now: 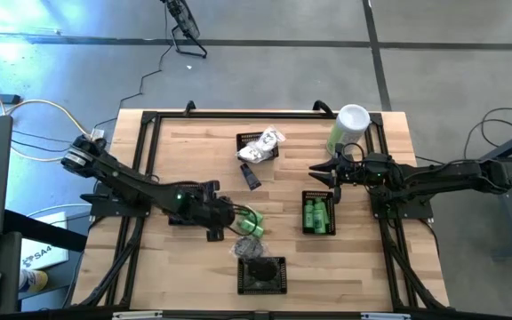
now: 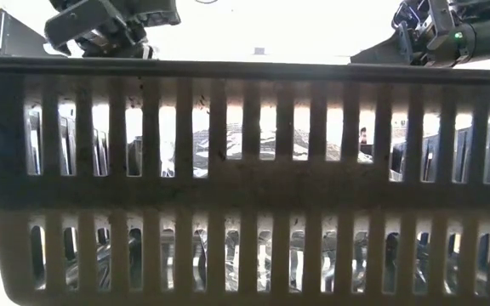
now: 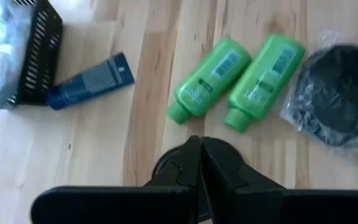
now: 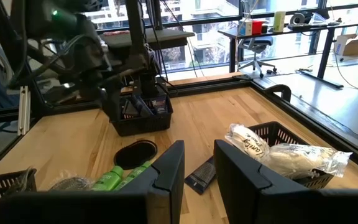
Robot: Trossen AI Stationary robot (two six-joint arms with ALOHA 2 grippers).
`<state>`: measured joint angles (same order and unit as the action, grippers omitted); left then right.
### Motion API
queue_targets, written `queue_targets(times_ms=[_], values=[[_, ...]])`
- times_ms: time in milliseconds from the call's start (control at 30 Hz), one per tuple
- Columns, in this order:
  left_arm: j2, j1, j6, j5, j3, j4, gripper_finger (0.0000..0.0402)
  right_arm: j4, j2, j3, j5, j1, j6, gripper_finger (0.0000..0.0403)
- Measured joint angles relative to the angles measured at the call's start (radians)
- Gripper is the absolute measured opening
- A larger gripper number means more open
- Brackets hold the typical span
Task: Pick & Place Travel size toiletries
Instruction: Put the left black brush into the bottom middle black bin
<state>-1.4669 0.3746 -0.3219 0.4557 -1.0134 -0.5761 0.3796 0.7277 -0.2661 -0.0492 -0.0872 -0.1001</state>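
Two bright green little bottles [image 3: 210, 78] [image 3: 266, 74] lie side by side on the wood, also seen in the high view [image 1: 252, 220]. My left gripper [image 3: 201, 158] hovers shut just short of their caps [image 1: 231, 218], touching nothing. A dark round piece in clear wrap [image 3: 340, 93] lies beside the bottles. A dark blue tube [image 3: 92, 81] lies near the basket of white crinkly packets [image 1: 258, 145]. My right gripper [image 4: 197, 165] is open, held over the table's right part [image 1: 323, 173], beside the basket of green bottles [image 1: 318, 213].
A black mesh basket with dark pieces [image 1: 262, 274] stands at the near edge; its wall [image 2: 245, 170] fills the low view. The tall pale-green canister with white lid [image 1: 349, 126] stands at the far right. Bare wood lies between the baskets.
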Motion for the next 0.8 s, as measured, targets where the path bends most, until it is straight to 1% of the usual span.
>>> queue_targets(times_ms=[133,267,400,533,633,700,800], values=[[-0.044,0.027,-0.007,0.001,-0.001,0.006,0.0010,0.000,0.000,0.000,0.000,0.000,0.000,0.0079],[-0.054,0.059,-0.041,0.004,-0.001,0.010,0.0010,0.003,0.000,0.000,0.000,0.000,0.000,0.0079],[-0.055,0.076,-0.113,-0.003,-0.001,0.008,0.0010,0.022,0.000,0.000,0.000,0.000,-0.002,0.0079],[-0.055,0.078,-0.211,-0.042,-0.001,0.007,0.0010,0.039,0.000,0.000,0.000,0.000,-0.011,0.0079],[-0.056,0.081,-0.232,-0.053,-0.001,0.005,0.0010,0.043,0.000,0.000,0.004,0.000,-0.011,0.0079],[-0.063,0.096,-0.222,-0.039,-0.001,0.006,0.0010,0.043,0.000,0.000,0.007,0.000,-0.012,0.0079],[-0.064,0.122,-0.202,0.007,-0.001,0.007,0.0010,0.043,0.000,0.000,0.006,0.000,-0.042,0.0079]])
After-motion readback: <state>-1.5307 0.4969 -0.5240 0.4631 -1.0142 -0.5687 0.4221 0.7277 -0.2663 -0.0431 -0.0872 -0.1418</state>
